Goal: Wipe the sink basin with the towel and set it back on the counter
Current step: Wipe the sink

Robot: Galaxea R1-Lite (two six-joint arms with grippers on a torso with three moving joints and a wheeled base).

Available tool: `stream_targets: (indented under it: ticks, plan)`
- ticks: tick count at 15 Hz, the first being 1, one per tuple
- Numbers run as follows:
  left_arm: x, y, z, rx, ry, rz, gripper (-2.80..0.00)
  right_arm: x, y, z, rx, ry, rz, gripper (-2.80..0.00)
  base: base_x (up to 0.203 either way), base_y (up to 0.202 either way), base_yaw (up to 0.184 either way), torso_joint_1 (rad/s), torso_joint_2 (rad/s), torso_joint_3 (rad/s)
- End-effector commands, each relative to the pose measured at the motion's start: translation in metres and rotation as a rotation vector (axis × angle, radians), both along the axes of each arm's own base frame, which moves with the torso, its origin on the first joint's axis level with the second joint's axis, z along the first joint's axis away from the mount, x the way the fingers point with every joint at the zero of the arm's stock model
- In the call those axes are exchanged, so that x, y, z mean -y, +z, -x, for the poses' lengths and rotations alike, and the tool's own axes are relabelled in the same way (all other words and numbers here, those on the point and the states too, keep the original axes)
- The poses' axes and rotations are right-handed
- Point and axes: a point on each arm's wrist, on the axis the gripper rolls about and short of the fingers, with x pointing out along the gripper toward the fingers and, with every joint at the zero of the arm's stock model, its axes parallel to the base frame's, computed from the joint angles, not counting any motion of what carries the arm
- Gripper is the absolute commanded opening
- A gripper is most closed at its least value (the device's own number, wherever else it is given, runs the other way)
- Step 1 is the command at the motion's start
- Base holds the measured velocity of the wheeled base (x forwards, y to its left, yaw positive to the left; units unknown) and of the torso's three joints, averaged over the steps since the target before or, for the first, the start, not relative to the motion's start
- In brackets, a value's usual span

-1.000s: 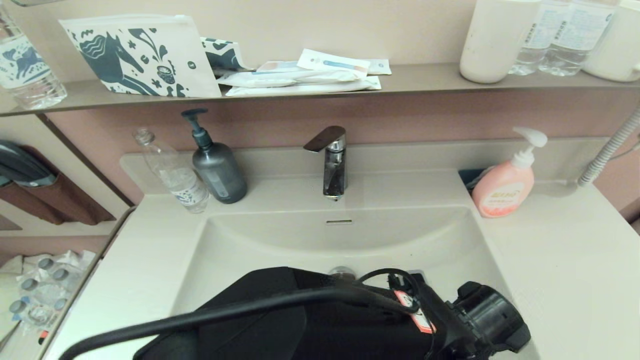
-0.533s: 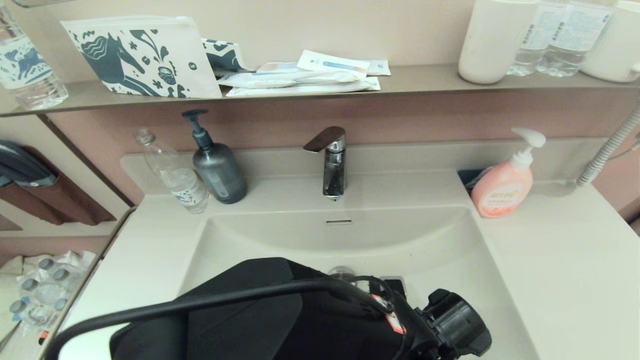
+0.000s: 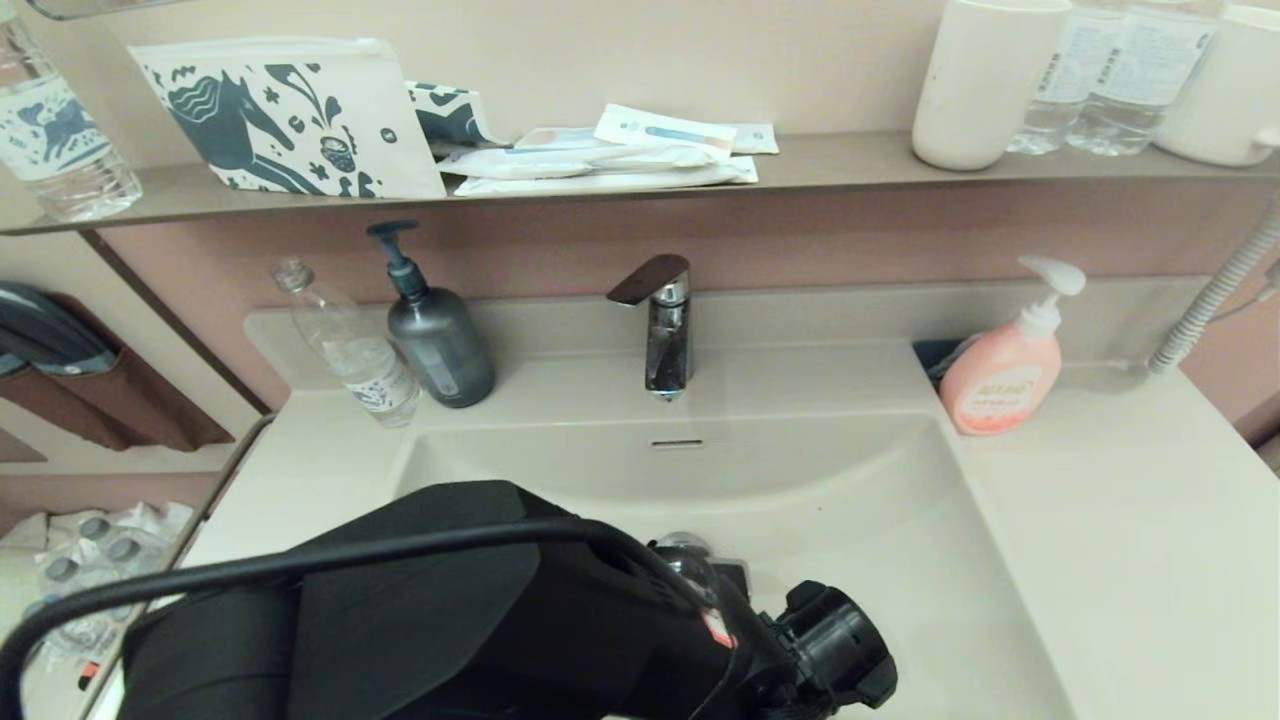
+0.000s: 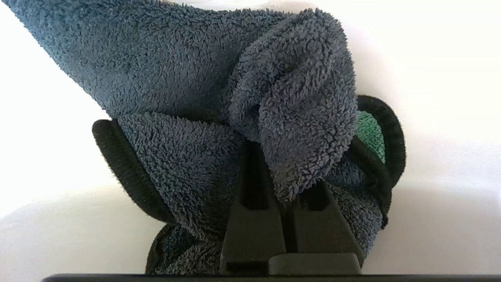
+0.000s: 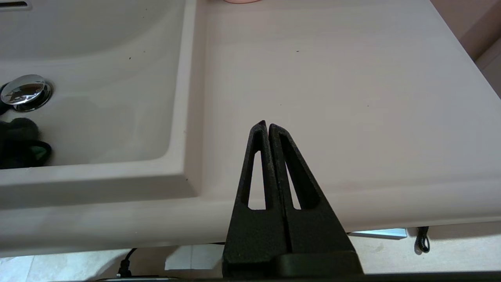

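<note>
The dark grey towel (image 4: 176,78), with a bit of green face and black edging showing, is bunched against the off-white sink basin (image 3: 800,480). My left gripper (image 4: 280,168) is shut on the towel, and the cloth folds over its fingertips. In the head view my left arm (image 3: 450,620) lies low over the basin's front and hides the towel and part of the chrome drain plug (image 3: 683,548). The right wrist view shows the towel (image 5: 19,149) just in front of the drain plug (image 5: 25,92). My right gripper (image 5: 267,124) is shut and empty, over the front edge of the counter (image 5: 332,78) right of the basin.
A chrome faucet (image 3: 665,330) stands behind the basin. A dark pump bottle (image 3: 435,340) and a clear plastic bottle (image 3: 345,350) stand at the back left, a pink soap dispenser (image 3: 1005,370) at the back right. A brown-grey shelf (image 3: 850,160) above holds pouches, cups and bottles.
My left arm has swept leftward across the basin with the towel; its wrist went from the basin's right side to near the middle. The right arm has not moved.
</note>
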Motion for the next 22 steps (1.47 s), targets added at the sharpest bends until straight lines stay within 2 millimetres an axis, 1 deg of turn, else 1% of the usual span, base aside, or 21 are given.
stream_targets:
  ticks: [1, 3, 6, 10, 13, 15, 18, 20, 22]
  plan:
    - [-0.014, -0.008, -0.007, -0.025, 0.037, -0.042, -2.8, 0.0, 0.0, 0.0, -0.001, 0.0, 0.0, -2.8, 0.0, 0.0, 0.0, 0.0, 0.0, 0.0]
    - [-0.024, -0.009, -0.014, -0.035, 0.065, -0.056, -2.8, 0.0, 0.0, 0.0, -0.001, 0.0, 0.0, -2.8, 0.0, 0.0, 0.0, 0.0, 0.0, 0.0]
    - [-0.049, -0.006, -0.033, -0.051, 0.113, -0.081, -2.8, 0.0, 0.0, 0.0, -0.001, 0.0, 0.0, -2.8, 0.0, 0.0, 0.0, 0.0, 0.0, 0.0]
    - [-0.079, -0.008, -0.043, -0.082, 0.186, -0.113, -2.8, 0.0, 0.0, 0.0, -0.001, 0.0, 0.0, -2.8, 0.0, 0.0, 0.0, 0.0, 0.0, 0.0]
    - [-0.099, -0.012, -0.046, -0.099, 0.231, -0.128, -2.8, 0.0, 0.0, 0.0, -0.002, 0.0, 0.0, -2.8, 0.0, 0.0, 0.0, 0.0, 0.0, 0.0]
    - [-0.107, -0.014, -0.048, -0.1, 0.241, -0.13, -2.8, 0.0, 0.0, 0.0, -0.001, -0.002, 0.0, -2.8, 0.0, 0.0, 0.0, 0.0, 0.0, 0.0]
    - [-0.13, -0.024, -0.048, -0.111, 0.25, -0.148, -2.8, 0.0, 0.0, 0.0, -0.002, -0.001, 0.0, -2.8, 0.0, 0.0, 0.0, 0.0, 0.0, 0.0]
    - [-0.143, -0.025, -0.053, -0.112, 0.257, -0.159, -2.8, 0.0, 0.0, 0.0, -0.001, 0.0, 0.0, -2.8, 0.0, 0.0, 0.0, 0.0, 0.0, 0.0]
    - [-0.151, -0.023, -0.06, -0.1, 0.258, -0.173, -2.8, 0.0, 0.0, 0.0, -0.001, 0.0, 0.0, -2.8, 0.0, 0.0, 0.0, 0.0, 0.0, 0.0]
